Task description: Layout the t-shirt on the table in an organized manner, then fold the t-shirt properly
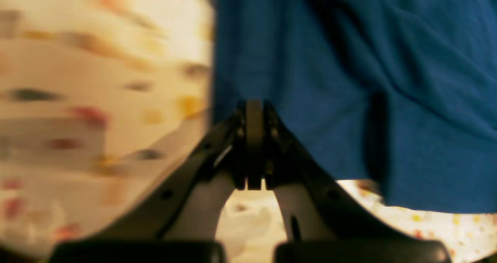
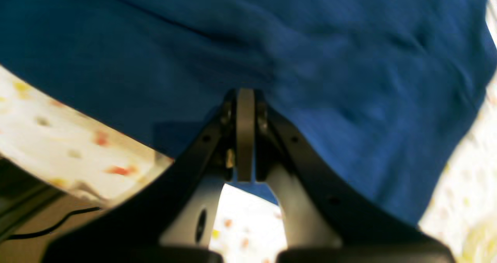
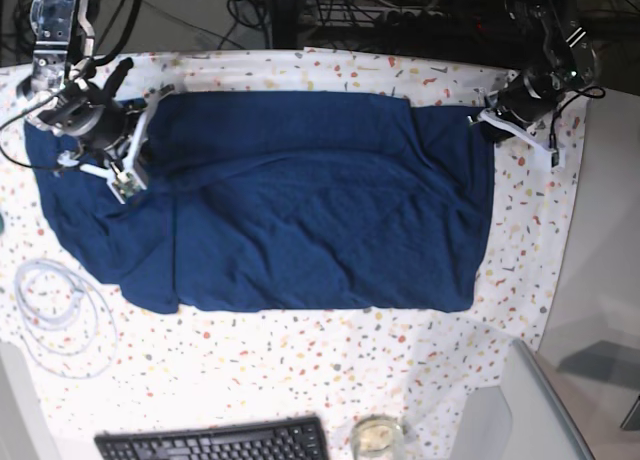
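Observation:
The dark navy t-shirt lies spread wide across the speckled white table, creased, with a sleeve trailing off at the left. My right gripper sits at the shirt's upper left part and is shut and empty above the fabric; blue cloth shows beneath its fingers. At the shirt's upper right corner my left gripper is shut, its tips pinched right at the shirt's edge. The table shows blurred to the left of that edge.
A black keyboard lies at the table's front edge with a small glass beside it. A coil of white cable lies at the front left. A grey object stands at the front right corner. Cables hang behind the table.

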